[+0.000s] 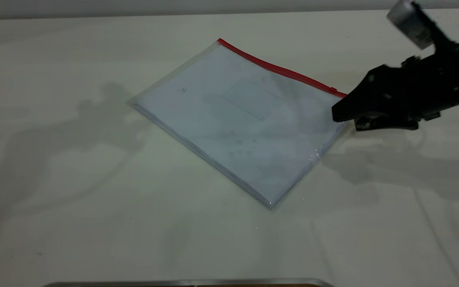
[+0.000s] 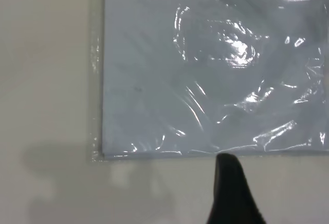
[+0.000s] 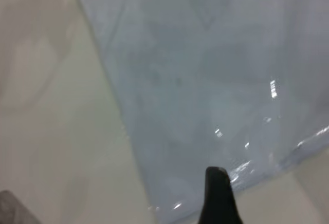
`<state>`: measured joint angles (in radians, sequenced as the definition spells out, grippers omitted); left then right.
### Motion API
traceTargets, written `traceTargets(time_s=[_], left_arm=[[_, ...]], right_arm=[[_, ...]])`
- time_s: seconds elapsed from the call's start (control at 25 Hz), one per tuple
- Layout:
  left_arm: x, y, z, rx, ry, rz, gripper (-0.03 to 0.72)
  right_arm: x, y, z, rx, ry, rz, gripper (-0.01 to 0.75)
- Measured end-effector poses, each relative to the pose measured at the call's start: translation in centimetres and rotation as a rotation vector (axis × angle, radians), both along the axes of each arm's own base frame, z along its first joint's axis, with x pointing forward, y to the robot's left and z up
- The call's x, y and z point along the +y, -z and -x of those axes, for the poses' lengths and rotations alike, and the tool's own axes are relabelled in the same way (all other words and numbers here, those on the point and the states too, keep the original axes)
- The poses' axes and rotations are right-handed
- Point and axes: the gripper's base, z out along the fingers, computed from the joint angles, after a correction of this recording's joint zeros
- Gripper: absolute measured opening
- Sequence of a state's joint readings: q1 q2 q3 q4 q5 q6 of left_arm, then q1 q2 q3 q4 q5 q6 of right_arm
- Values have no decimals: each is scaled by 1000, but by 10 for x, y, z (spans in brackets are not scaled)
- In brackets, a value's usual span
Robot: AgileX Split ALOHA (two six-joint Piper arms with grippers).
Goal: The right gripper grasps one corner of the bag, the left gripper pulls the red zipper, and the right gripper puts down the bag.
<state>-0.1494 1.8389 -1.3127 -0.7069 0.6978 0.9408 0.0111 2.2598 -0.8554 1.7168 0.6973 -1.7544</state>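
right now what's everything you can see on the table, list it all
bag: one, clear plastic with white paper sheets inside, lying flat and askew in the middle of the table
zipper: one, red, along the bag's far long edge, its small slider tab near the end closest to the right hand
table: one, off-white, under everything
metal strip: one, silver-grey, at the near edge of the exterior view
right hand: one, black, low over the table at the bag's right corner by the zipper end
left hand: one, black; only a finger shows in its wrist view, near the bag's plain long edge; not in the exterior view
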Motion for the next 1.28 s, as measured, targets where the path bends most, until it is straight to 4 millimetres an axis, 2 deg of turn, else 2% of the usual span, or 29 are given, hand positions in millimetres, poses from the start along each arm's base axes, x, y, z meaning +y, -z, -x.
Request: traceTargets(time_s=[0.28, 0.64, 1.04, 1.28], left_arm=[[0, 0, 0, 0, 1, -1, 515], [0, 0, 0, -2, 6, -3, 515], [0, 0, 0, -1, 7, -3, 515], [0, 0, 0, -1, 7, -3, 515]], right_arm=[[-3, 26, -27, -8, 14, -2, 576], [-39, 33, -40, -16, 118, 47, 576], [-40, 31, -45, -64, 130, 31, 576], [-38, 49, -48, -48, 127, 2, 576]])
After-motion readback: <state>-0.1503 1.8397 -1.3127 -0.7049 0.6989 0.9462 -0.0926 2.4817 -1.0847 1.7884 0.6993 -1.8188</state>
